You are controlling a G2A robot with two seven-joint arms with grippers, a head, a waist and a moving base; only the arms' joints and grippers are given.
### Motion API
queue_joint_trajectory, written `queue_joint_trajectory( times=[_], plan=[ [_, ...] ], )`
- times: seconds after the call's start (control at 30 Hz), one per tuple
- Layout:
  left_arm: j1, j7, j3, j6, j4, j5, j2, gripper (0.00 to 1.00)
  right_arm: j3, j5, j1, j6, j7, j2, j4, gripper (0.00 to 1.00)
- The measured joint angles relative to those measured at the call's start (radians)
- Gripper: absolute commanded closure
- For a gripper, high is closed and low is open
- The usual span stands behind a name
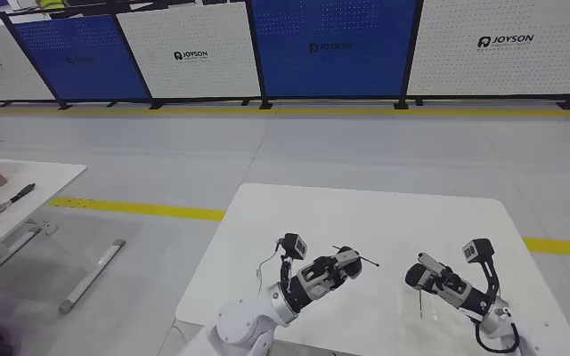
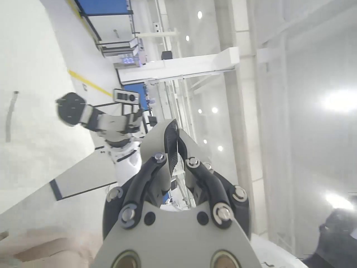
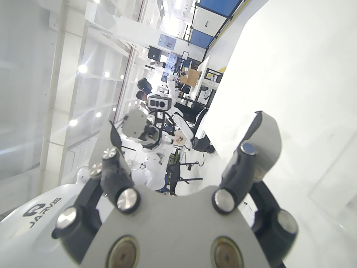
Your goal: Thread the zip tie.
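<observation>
My left gripper (image 1: 349, 261) hovers over the middle of the white table (image 1: 374, 214), shut on a thin black zip tie (image 1: 369, 262) whose ends stick out on both sides of the fingers. In the left wrist view the fingers (image 2: 170, 138) are pressed together. My right gripper (image 1: 416, 274) is to the right of it, a short gap away. Its own view shows the right gripper (image 3: 187, 131) open, with nothing between the fingers. A second thin zip tie (image 1: 420, 304) lies on the table just in front of the right gripper; this second zip tie (image 2: 10, 117) is a grey strip in the left wrist view.
The table's far half (image 1: 356, 205) is bare white. Its front edge (image 1: 191, 316) lies close to the arms' bases. Another white table (image 1: 27, 182) stands off to the left across a gap of floor.
</observation>
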Motion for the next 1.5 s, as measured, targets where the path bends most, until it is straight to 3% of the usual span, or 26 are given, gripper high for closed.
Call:
queue_joint_trajectory(
  times=[0.23, 0.53, 0.6, 0.7, 0.93, 1.03, 1.13, 1.37, 1.5],
  plan=[
    [-0.007, -0.001, 0.027, -0.001, 0.12, 0.096, 0.003, 1.0, 0.0, 0.0, 0.0, 0.0, 0.0, 0.0, 0.0, 0.0],
    [-0.01, 0.012, 0.028, -0.01, 0.131, 0.116, 0.004, 1.0, 0.0, 0.0, 0.0, 0.0, 0.0, 0.0, 0.0, 0.0],
    [-0.015, 0.016, 0.028, -0.01, 0.116, 0.094, 0.002, 1.0, 0.0, 0.0, 0.0, 0.0, 0.0, 0.0, 0.0, 0.0],
    [-0.018, 0.015, 0.009, -0.034, 0.046, 0.017, 0.001, 1.0, 0.0, 0.0, 0.0, 0.0, 0.0, 0.0, 0.0, 0.0],
    [0.029, 0.0, -0.049, -0.154, -0.164, -0.084, 0.006, 1.0, 0.0, 0.0, 0.0, 0.0, 0.0, 0.0, 0.0, 0.0],
    [0.055, -0.004, -0.057, -0.188, -0.223, -0.1, 0.008, 1.0, 0.0, 0.0, 0.0, 0.0, 0.0, 0.0, 0.0, 0.0],
    [0.067, -0.005, -0.062, -0.196, -0.242, -0.098, 0.009, 1.0, 0.0, 0.0, 0.0, 0.0, 0.0, 0.0, 0.0, 0.0],
    [0.065, -0.002, -0.062, -0.192, -0.238, -0.095, 0.009, 1.0, 0.0, 0.0, 0.0, 0.0, 0.0, 0.0, 0.0, 0.0],
    [0.048, 0.015, -0.045, -0.157, -0.177, -0.055, 0.008, 1.0, 0.0, 0.0, 0.0, 0.0, 0.0, 0.0, 0.0, 0.0]
  ],
)
